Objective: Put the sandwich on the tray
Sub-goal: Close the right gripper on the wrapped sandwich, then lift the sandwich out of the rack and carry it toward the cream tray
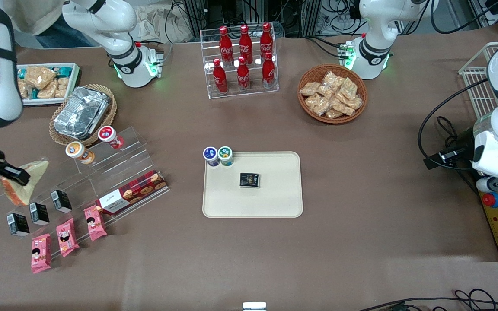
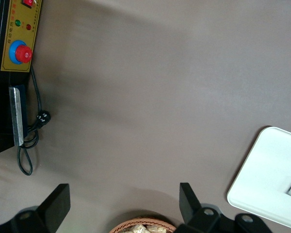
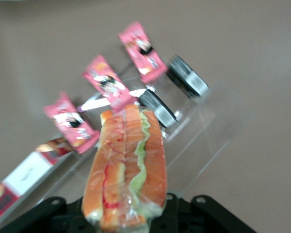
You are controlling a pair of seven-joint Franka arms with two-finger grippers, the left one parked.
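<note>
so the gripper [image 1: 10,173] is clamped shut on the sandwich [image 1: 24,186], holding it above the clear display steps [image 1: 102,181] out at 9 o'clock from the tray [image 1: 275,198], so carrying over and dropping remain.

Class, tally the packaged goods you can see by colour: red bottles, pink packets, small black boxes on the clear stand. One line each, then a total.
Red bottles: 6
Pink packets: 3
Small black boxes on the clear stand: 3
Total: 12
The gripper, above the stand's end, holds the sandwich; the tray awaits it.
</note>
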